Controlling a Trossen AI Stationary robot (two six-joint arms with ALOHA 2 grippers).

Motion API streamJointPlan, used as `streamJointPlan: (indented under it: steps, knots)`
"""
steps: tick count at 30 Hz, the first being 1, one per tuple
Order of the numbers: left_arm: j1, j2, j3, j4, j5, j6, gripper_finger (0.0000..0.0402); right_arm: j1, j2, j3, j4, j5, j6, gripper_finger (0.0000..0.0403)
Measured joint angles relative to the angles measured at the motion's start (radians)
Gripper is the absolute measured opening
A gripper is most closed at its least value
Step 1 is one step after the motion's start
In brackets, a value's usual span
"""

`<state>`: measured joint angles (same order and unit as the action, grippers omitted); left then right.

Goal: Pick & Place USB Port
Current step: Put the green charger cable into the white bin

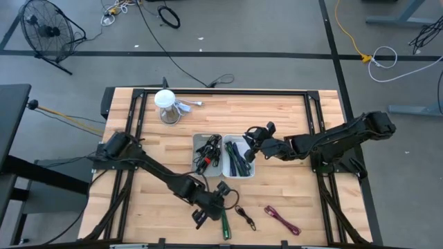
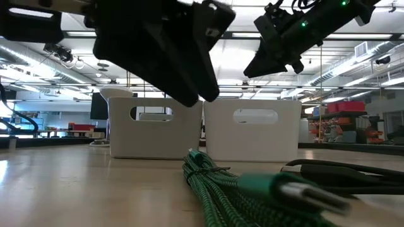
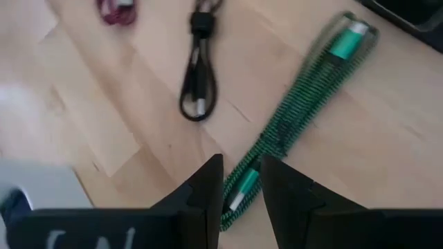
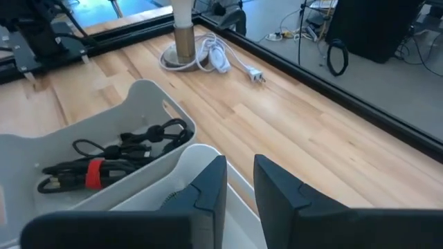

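Where the table meets the lower edge of the high view, the green USB cable (image 1: 225, 225) lies folded into a tight bundle, bottom centre of the frame. The left gripper (image 1: 210, 205) hovers just above and to its upper left; in the left wrist view its fingers (image 3: 208, 187) stand nearly together with only a narrow gap, holding nothing, directly over one silver plug end.

Judgement on handling: the braided cable looks light, soft and limp. It will sag and may unfold if lifted by one strand. The best hold appears to be across the bundled middle, where several strands can be pinched together; the hard plugs offer firmer but smaller purchase.

Just right of it lies a black cable (image 1: 243, 216), close enough to be snagged. Further right rests a magenta cable (image 1: 282, 220), apart from both. Open wood lies between these cables and the bins.

At frame centre sit two white bins: the left bin (image 1: 196, 166) holds black cables, the right bin (image 1: 250, 171) green ones. The right gripper (image 1: 253, 143) waits above the right bin's upper edge, fingers nearly closed and empty.

Upper left of centre stands a white lamp base (image 1: 166, 105), well clear.
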<state>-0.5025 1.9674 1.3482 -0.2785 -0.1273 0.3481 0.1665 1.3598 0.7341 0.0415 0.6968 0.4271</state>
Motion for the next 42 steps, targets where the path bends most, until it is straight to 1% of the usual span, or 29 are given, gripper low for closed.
streamJointPlan:
  steps: [5, 7, 13, 25, 42]
  knots:
    - [-0.006, 0.013, 0.014, -0.023, 0.014, 0.161, 0.0103, 0.0, 0.001, 0.0, -0.017, -0.006, 0.001, 0.0075]
    - [-0.006, 0.013, 0.015, -0.016, 0.014, 0.193, 0.0103, 0.0, 0.001, 0.0, -0.019, -0.006, 0.001, 0.0075]
    - [-0.004, 0.025, 0.015, 0.012, 0.009, 0.218, 0.0103, 0.0, 0.001, 0.0, -0.022, -0.006, 0.0, 0.0075]
    - [-0.005, 0.079, 0.014, 0.042, 0.013, 0.214, 0.0104, -0.003, 0.002, 0.0, -0.022, 0.001, -0.002, 0.0075]
    - [-0.002, 0.148, 0.017, 0.096, 0.046, 0.214, 0.0104, -0.003, 0.002, 0.0, -0.032, 0.002, -0.003, 0.0075]
